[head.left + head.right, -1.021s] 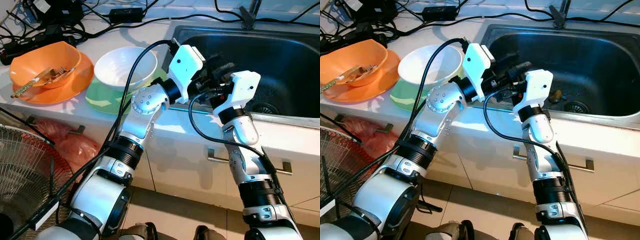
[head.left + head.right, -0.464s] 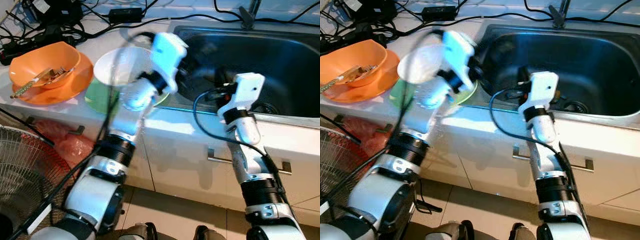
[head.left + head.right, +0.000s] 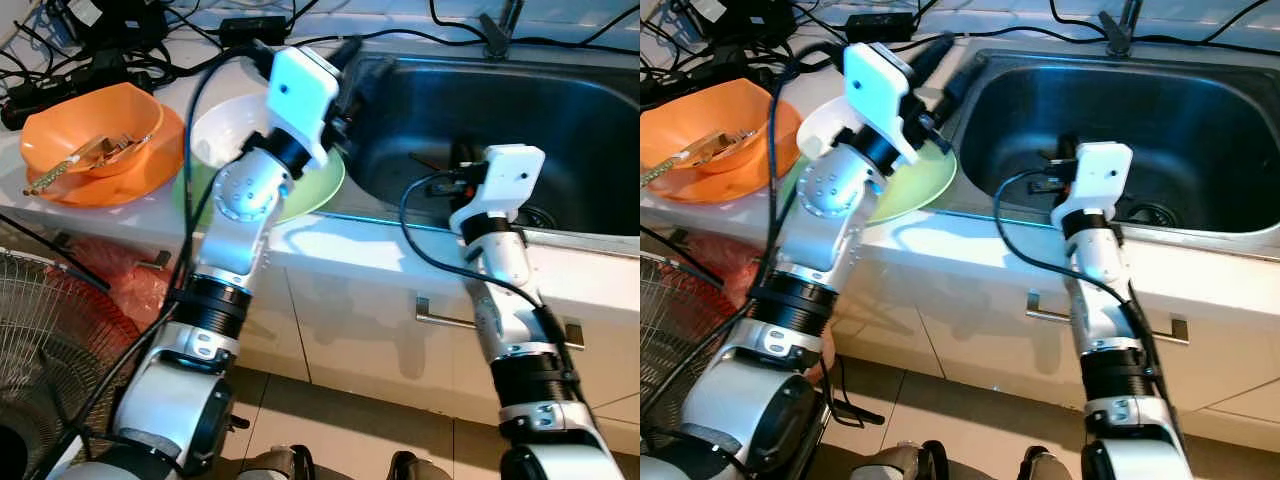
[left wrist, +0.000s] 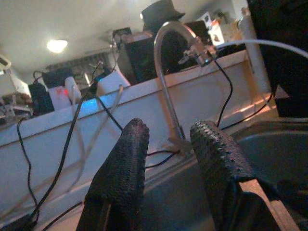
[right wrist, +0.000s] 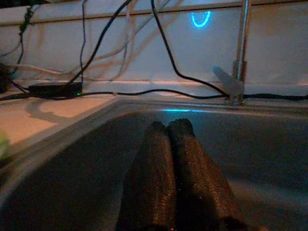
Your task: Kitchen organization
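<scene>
- Across the upper right of the left eye view lies a steel sink, its basin dark, with a drain at the right of its floor.
- At the sink's front left part, in the middle of the frame, the right gripper reaches into the basin; the right wrist view shows its two black fingers pressed together with nothing between them.
- Left of the sink, at upper centre of the frame, the left gripper is raised over the counter's edge by the sink's left rim; the left wrist view shows its fingers apart and empty, pointing toward the curved faucet.
- Just under the left arm, a white bowl sits on a green plate on the counter, partly hidden by the arm.
- At upper left of the frame, an orange bowl rests on an orange plate, near the green plate; chopsticks and some utensils lie in the bowl.
- Along the top of the frame, black cables and a power adapter are spread over the back of the counter.
- At lower left of the frame stands a wire fan guard, with a red plastic bag beside it below the counter.
- Below the sink, a white cabinet front carries a metal handle.
</scene>
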You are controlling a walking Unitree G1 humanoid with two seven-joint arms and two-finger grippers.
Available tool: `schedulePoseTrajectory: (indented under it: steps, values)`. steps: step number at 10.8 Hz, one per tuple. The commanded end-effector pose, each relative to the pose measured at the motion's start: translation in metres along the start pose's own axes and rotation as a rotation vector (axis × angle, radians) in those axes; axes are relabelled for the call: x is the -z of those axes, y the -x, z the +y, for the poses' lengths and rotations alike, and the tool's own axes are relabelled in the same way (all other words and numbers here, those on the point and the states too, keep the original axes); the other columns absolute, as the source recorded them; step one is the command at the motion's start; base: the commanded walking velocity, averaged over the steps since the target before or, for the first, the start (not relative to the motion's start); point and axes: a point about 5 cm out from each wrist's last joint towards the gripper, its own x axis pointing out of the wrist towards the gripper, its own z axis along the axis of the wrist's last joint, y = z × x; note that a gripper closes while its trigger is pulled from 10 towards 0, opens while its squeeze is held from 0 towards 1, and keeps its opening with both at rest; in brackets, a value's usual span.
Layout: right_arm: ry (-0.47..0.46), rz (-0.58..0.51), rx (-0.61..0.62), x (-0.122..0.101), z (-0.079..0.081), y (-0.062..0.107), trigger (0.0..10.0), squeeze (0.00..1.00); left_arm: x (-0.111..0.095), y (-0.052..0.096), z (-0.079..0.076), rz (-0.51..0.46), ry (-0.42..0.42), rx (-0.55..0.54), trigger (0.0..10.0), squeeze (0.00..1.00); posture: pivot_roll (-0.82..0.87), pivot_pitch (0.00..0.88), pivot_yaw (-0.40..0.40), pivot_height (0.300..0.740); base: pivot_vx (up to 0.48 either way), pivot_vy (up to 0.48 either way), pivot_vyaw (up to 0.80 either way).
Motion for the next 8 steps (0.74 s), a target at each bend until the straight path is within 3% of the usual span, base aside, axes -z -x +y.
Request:
schedulePoseTrajectory:
  steps: [1,3,6,8]
  values:
    - [0.019,0.033,0.043,0.008,-0.011,0.003,10.0,0.00,-0.002,0.005,0.012,0.007,-0.007,-0.051,10.0,0.00,0.04,0.158,0.098,0.740,0.000,0.000,0.00]
    - [0.065,0.029,0.066,0.004,-0.026,0.003,10.0,0.00,0.001,0.014,0.020,0.035,-0.011,-0.084,10.0,0.00,0.04,0.161,0.089,0.740,0.000,0.000,0.00]
    - [0.143,-0.049,0.008,-0.028,-0.047,-0.002,10.0,0.00,0.007,0.025,0.015,0.075,-0.001,-0.079,10.0,0.00,0.02,0.157,0.078,0.740,0.000,0.000,0.00]
    - [0.143,-0.049,0.008,-0.028,-0.047,-0.002,10.0,0.00,0.007,0.025,0.015,0.075,-0.001,-0.079,10.0,0.00,0.02,0.157,0.078,0.740,0.000,0.000,0.00]
